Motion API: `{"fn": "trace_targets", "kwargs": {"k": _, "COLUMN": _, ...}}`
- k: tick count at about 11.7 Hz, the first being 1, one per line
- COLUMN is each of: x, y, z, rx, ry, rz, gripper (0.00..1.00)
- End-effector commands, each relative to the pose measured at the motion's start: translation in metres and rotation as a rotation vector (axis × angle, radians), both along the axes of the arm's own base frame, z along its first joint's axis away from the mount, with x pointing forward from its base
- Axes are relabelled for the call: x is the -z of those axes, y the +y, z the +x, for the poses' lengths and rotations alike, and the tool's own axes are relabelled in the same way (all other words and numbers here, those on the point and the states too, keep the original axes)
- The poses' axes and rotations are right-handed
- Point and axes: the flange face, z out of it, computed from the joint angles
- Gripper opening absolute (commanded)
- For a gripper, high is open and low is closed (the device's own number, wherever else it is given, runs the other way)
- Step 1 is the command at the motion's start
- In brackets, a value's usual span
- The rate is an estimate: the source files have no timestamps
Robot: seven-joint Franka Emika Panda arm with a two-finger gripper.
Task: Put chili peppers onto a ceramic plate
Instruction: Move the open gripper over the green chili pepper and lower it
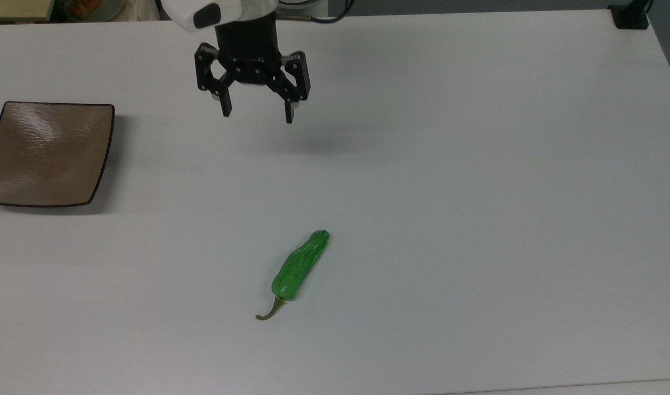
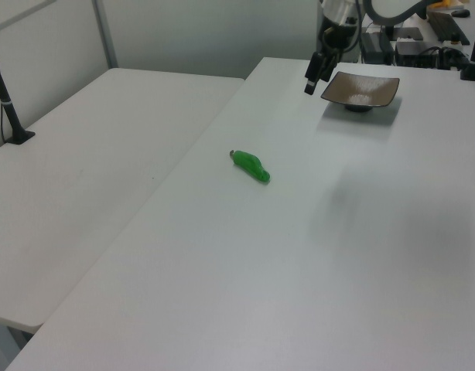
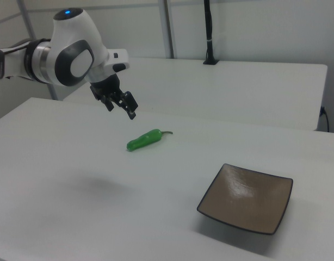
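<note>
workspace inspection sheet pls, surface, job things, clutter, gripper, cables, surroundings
surface: white table, bare apart from the job's things.
job's things: bright green wrinkled chili pepper lies flat on the table, its stem toward the top view's bottom left; square glossy brown ceramic plate sits apart from it at the top view's left edge, with nothing on it.
clutter: nothing seen on the table.
gripper: black two-finger gripper is open, holds nothing, and hangs above the table, short of the pepper.
cables: a dark cable by the arm's base.
surroundings: a second white table alongside; a black post stands on it.
</note>
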Motion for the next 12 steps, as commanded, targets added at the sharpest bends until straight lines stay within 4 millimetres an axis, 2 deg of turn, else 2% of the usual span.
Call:
{"fn": "trace_targets", "kwargs": {"k": 1, "x": 0.019, "y": 0.022, "z": 0.024, "rx": 0.058, "ry": -0.052, "rz": 0.045, "gripper": 1.00}}
{"fn": "trace_targets", "kwargs": {"k": 4, "x": 0.051, "y": 0.057, "z": 0.065, "rx": 0.178, "ry": -0.084, "rz": 0.094, "gripper": 1.00}}
{"fn": "trace_targets", "kwargs": {"k": 6, "x": 0.073, "y": 0.064, "z": 0.091, "rx": 0.261, "ry": -0.075, "rz": 0.124, "gripper": 1.00}}
{"fn": "trace_targets", "kwargs": {"k": 8, "x": 0.092, "y": 0.071, "z": 0.106, "rx": 0.335, "ry": -0.067, "rz": 0.155, "gripper": 1.00}}
{"fn": "trace_targets", "kwargs": {"k": 10, "x": 0.123, "y": 0.089, "z": 0.120, "rx": 0.422, "ry": -0.082, "rz": 0.182, "gripper": 1.00}}
{"fn": "trace_targets", "kwargs": {"k": 12, "x": 0.154, "y": 0.095, "z": 0.125, "rx": 0.466, "ry": -0.082, "rz": 0.129, "gripper": 1.00}}
